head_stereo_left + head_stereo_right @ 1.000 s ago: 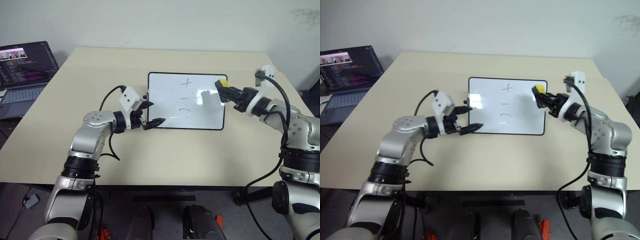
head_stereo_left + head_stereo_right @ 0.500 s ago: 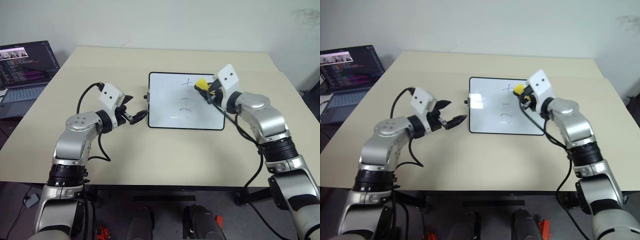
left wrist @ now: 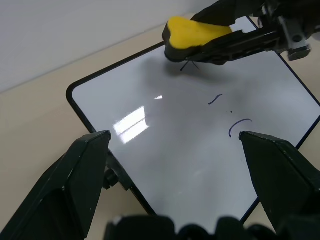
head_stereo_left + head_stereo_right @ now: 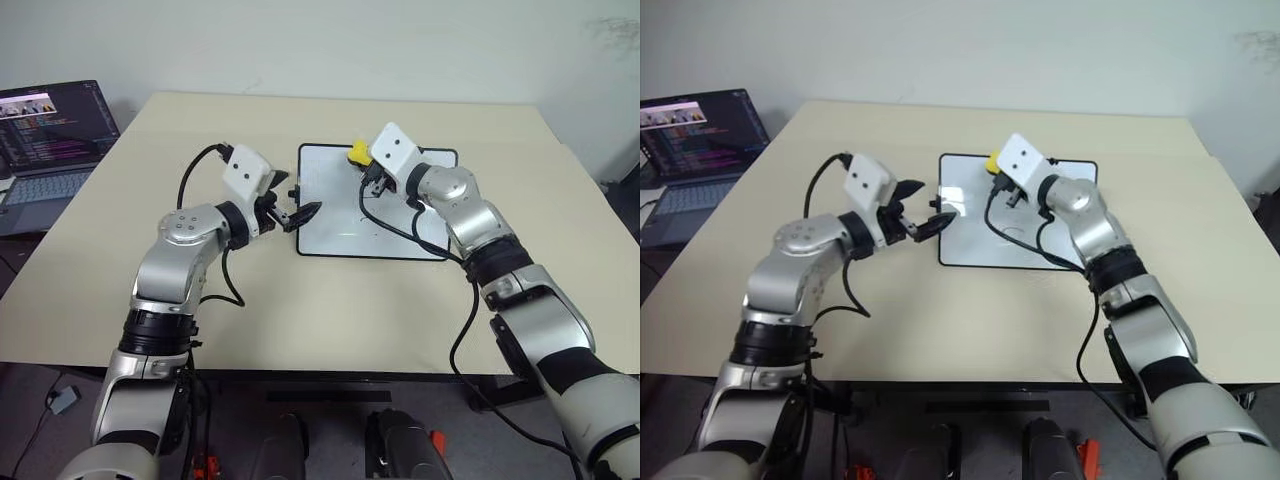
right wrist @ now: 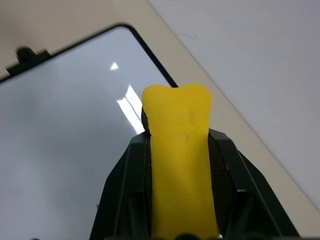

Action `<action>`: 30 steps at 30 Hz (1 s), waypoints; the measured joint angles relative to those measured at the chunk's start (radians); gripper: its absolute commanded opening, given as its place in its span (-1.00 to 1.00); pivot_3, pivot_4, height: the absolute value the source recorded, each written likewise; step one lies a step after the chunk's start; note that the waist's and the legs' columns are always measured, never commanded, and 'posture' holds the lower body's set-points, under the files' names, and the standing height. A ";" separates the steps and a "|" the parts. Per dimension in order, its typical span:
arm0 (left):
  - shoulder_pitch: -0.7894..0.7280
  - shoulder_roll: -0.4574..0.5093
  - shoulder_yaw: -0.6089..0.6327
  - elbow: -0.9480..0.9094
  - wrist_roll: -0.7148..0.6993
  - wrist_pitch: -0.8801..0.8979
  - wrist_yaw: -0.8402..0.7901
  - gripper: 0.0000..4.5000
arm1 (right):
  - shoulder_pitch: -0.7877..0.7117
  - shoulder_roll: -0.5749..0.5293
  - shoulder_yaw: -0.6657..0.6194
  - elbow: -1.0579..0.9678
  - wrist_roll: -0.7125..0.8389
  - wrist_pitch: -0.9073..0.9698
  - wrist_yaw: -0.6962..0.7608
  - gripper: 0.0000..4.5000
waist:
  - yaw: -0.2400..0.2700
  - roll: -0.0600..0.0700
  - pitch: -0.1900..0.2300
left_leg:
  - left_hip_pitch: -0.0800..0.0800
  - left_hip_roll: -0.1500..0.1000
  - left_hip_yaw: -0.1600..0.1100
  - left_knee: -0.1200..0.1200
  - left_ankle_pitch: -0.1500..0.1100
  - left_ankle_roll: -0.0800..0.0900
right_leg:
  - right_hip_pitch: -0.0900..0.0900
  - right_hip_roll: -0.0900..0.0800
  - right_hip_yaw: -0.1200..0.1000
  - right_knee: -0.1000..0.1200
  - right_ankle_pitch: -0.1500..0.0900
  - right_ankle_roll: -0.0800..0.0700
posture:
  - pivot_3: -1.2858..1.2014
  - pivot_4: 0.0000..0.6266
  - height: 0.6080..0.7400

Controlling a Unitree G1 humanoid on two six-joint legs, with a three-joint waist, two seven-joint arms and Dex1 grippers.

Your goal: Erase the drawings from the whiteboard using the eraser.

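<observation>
Whiteboard (image 4: pixel 330 215) on the table (image 4: pixel 150 290) is my landmark in the head view: my right end effector (image 4: pixel 360 165) hovers over its far edge, clamped on the yellow eraser (image 4: pixel 357 153). Left end effector (image 4: pixel 290 205) sits spread and empty at the board's near-left edge. Left wrist view puts the eraser over the little cross, with dash and arc (image 3: pixel 239 125) untouched. Right wrist view confirms the pinch. I judge wiping is just starting; next, press down and sweep toward the arc.

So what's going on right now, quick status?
Right gripper shut on the eraser, over the whiteboard's cross mark. Left gripper open at the board's left edge. Dash and arc not yet wiped. Nothing in the way.
</observation>
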 measured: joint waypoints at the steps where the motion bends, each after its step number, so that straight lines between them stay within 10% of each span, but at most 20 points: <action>1: 0.000 0.000 -0.004 0.000 0.001 0.007 0.001 1.00 | -0.016 0.000 0.000 0.038 -0.013 -0.016 -0.001 -0.50 | 0.000 0.000 0.000 | 0.000 0.000 0.000 0.000 0.000 0.000 | 0.000 0.000 0.000 0.000 0.000 0.000 | 0.03 -0.52 1.00; 30: -0.030 -0.021 -0.019 -0.002 0.002 0.014 -0.007 1.00 | -0.099 -0.115 0.034 0.212 -0.148 -0.043 0.110 -0.50 | 0.001 0.000 0.000 | 0.001 -0.001 -0.001 0.002 0.000 0.000 | 0.002 0.000 0.000 0.002 -0.001 -0.002 | 0.03 -0.52 1.00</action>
